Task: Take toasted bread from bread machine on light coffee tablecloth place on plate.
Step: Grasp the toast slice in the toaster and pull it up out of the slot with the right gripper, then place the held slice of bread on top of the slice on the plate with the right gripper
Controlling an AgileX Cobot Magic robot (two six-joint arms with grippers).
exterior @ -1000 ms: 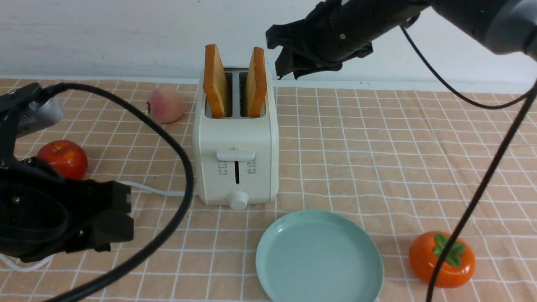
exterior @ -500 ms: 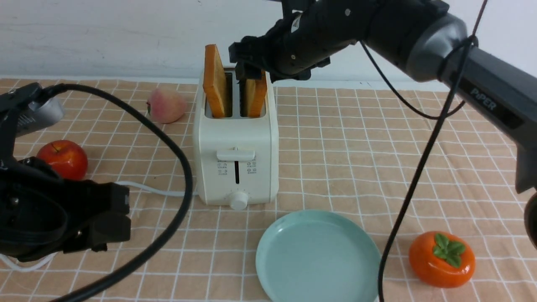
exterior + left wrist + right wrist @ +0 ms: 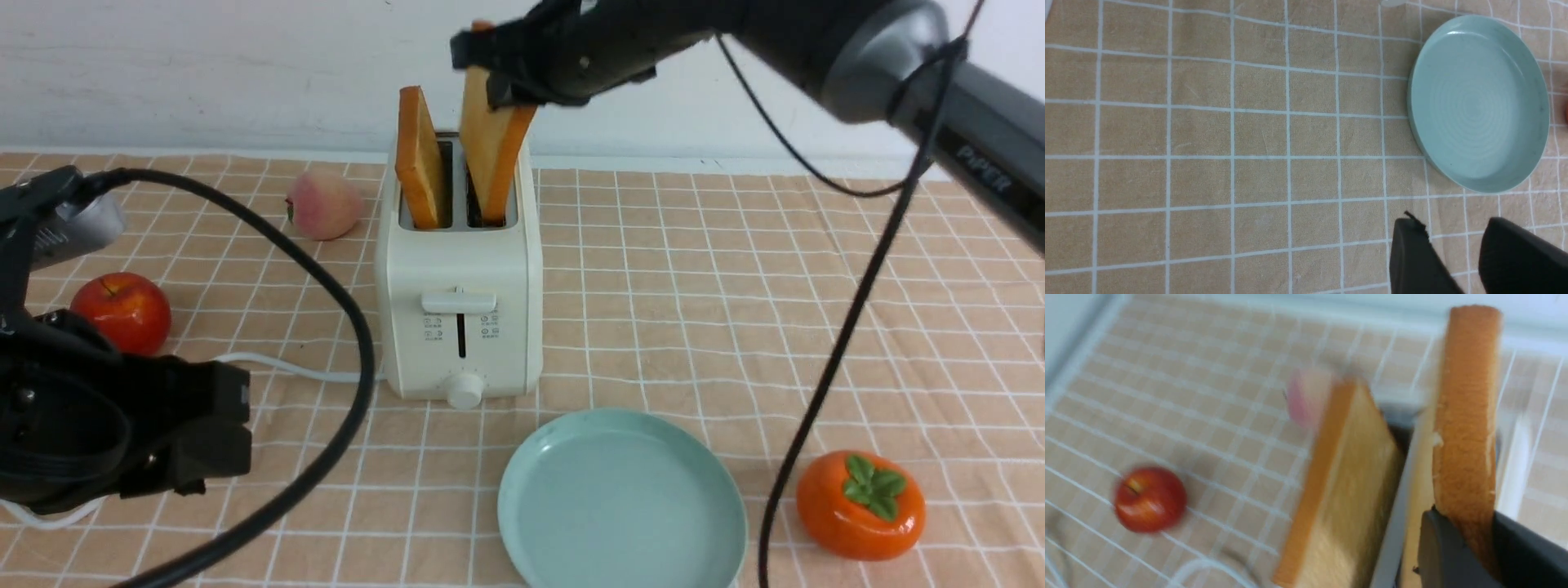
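Observation:
The cream-white bread machine (image 3: 461,318) stands on the light coffee tablecloth (image 3: 735,310). My right gripper (image 3: 500,77) is shut on the right slice of toasted bread (image 3: 490,155) and holds it tilted, partly lifted out of its slot; in the right wrist view its crust (image 3: 1468,416) sits between the fingers. The left slice (image 3: 420,159) stands in its slot. The pale teal plate (image 3: 522,523) lies empty in front of the bread machine, also in the left wrist view (image 3: 1414,122). My left gripper (image 3: 1453,228) is open and empty above the cloth, beside the plate.
A red apple (image 3: 121,310) and a peach (image 3: 325,204) lie left of the bread machine. An orange persimmon (image 3: 861,505) sits right of the plate. The white cord (image 3: 286,369) runs left from the bread machine. A white wall is behind.
My right gripper came in from the right, closed on the right slice and has lifted it partly out of the slot, tilting it. The left arm has barely moved.

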